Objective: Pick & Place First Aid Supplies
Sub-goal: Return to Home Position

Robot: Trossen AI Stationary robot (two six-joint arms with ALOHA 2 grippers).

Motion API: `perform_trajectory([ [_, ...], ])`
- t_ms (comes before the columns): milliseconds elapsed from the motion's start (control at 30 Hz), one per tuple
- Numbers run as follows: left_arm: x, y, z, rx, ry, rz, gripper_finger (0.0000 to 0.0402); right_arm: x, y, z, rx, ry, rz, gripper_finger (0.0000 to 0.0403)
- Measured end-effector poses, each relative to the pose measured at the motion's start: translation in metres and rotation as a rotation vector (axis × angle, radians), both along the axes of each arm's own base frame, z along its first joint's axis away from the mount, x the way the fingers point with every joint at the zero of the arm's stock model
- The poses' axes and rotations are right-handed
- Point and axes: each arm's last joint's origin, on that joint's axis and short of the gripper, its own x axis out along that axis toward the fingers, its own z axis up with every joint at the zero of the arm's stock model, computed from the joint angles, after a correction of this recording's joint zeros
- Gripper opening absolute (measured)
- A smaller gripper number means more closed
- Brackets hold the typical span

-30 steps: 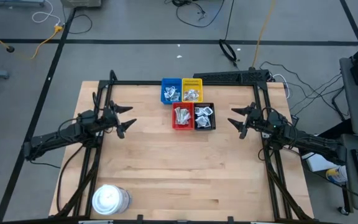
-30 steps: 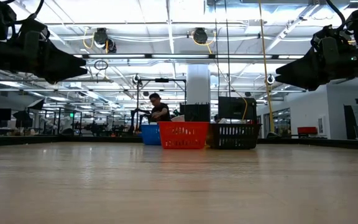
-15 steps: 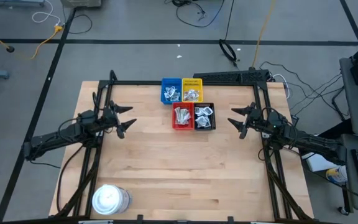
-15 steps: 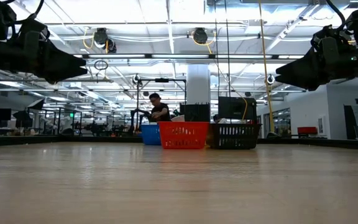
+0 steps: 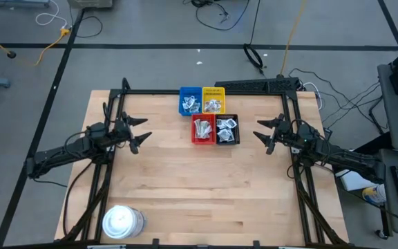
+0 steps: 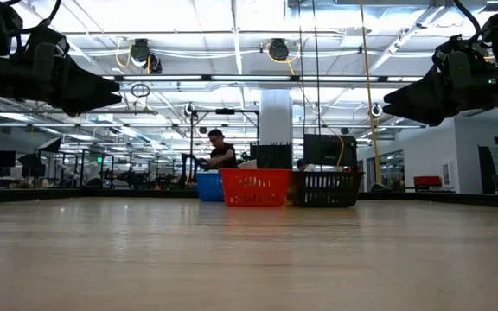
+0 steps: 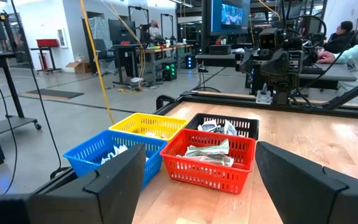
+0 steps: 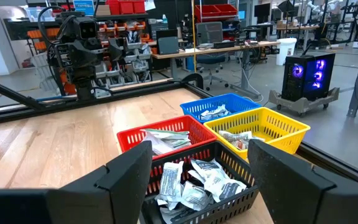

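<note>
The first aid supplies, small wrapped packets, lie sorted in four trays at the table's far middle: blue (image 5: pixel 189 101), yellow (image 5: pixel 213 100), red (image 5: pixel 202 128) and black (image 5: pixel 227 129). In the right wrist view packets fill the black tray (image 8: pixel 197 183). My left gripper (image 5: pixel 141 130) hangs open above the table, left of the trays, pointing level at them. My right gripper (image 5: pixel 262 131) hangs open to their right, also level. Nothing is between either pair of fingers.
A big round white tub (image 5: pixel 121 222) stands at the table's near left corner. Bare wood lies between the trays and the near edge. A black frame (image 5: pixel 206 91) runs along the far edge and both sides. A person (image 6: pixel 221 153) sits in the room beyond.
</note>
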Motion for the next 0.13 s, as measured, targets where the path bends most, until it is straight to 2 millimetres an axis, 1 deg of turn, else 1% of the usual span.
perform_trajectory([
  [133,0.0000,0.0000,0.0000,0.000,0.000,0.000,0.0306,0.0000,0.0000,0.0000,0.000,0.000,0.000,0.0263],
])
